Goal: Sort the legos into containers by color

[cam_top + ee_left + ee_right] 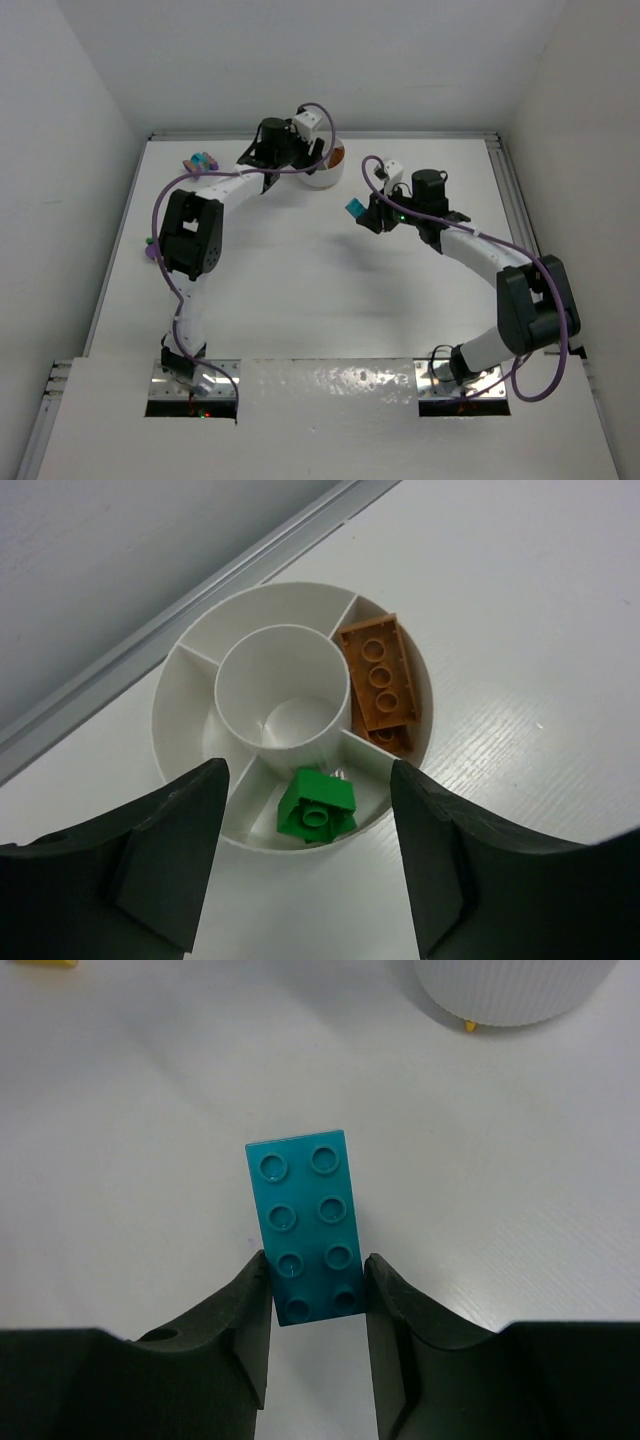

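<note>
1. Right claw (315, 1270) pinches the teal-blue plastic brick (305, 1210) by one end above the white counter (500, 1160); it could swivel loose.
2. Left claw (308, 780) gapes wide over the round white sectioned dish (160, 730), with the small green plastic brick (318, 805) inside; lowering might clip the rim.

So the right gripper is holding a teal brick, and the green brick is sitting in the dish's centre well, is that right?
Not quite. The left wrist view shows the green brick lying in an outer curved section of the dish, not in the centre well, which is empty. The right gripper does hold the teal brick.
</note>
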Available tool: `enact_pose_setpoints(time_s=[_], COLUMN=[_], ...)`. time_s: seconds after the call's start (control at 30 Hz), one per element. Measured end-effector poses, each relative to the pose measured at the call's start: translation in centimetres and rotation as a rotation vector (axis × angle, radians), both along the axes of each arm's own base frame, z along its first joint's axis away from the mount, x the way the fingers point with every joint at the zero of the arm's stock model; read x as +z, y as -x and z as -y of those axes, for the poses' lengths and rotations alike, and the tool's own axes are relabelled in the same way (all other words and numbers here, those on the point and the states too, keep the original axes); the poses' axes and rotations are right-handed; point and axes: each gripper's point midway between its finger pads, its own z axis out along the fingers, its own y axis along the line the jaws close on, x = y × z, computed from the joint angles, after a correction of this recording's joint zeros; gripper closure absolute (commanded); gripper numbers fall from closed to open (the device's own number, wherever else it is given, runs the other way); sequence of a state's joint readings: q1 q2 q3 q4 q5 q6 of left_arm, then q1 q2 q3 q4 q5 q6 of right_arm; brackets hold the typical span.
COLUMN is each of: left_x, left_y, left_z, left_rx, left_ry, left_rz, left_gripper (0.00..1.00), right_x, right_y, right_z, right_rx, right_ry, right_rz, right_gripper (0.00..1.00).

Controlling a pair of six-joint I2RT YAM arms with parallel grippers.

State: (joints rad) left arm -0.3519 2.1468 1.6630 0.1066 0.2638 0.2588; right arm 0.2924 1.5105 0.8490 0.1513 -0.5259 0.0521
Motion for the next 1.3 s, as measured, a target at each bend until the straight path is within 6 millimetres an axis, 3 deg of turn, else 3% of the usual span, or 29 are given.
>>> enact_pose_setpoints(time_s=[0.17,0.4,0.5,0.6,0.7,0.8,0.9,0.97,1.07,1.17,1.3], left_x=[1.5,4.2,5.6,7.0,7.9,8.2,7.8,7.4,6.2,4.8,3.8], left_y=[1.5,11.4,13.4,12.8,11.6,10.2,9.0,8.4,8.3,9.0,9.8], left_z=[1.8,1.4,1.6,1.7,0.8,-1.1,-3.6,-5.3,-7.4,-8.4,-9.1], left_rx=[-0.207,-0.681,-0.751,-0.703,-0.588,-0.443,-0.301,-0.212,-0.114,-0.069,-0.038], left_ry=[-0.035,-0.312,-0.333,-0.304,-0.230,-0.128,-0.037,0.013,0.053,0.068,0.076], left_rz=[0.084,0.496,0.605,0.623,0.555,0.441,0.324,0.258,0.184,0.129,0.092], left_gripper=[0.40,0.27,0.28,0.31,0.31,0.32,0.32,0.32,0.32,0.32,0.32], right_x=[0.2,3.3,4.2,5.0,7.3,11.1,14.9,16.3,15.4,12.1,7.9], right_y=[0.2,-1.1,-2.0,-3.6,-6.1,-10.4,-16.0,-19.5,-23.2,-26.1,-28.1], right_z=[0.0,-0.5,-1.0,-0.9,-1.2,-2.3,-3.5,-4.1,-4.7,-5.0,-5.3], right_rx=[0.000,-0.031,-0.057,-0.134,-0.215,-0.273,-0.309,-0.325,-0.349,-0.385,-0.411], right_ry=[0.004,-0.038,-0.068,-0.087,-0.137,-0.226,-0.302,-0.338,-0.366,-0.383,-0.408], right_rz=[-0.017,-0.043,-0.085,-0.124,-0.131,-0.096,-0.032,0.014,0.044,0.043,0.030], right_gripper=[1.00,1.00,1.00,1.00,1.00,1.00,1.00,1.00,1.00,1.00,1.00])
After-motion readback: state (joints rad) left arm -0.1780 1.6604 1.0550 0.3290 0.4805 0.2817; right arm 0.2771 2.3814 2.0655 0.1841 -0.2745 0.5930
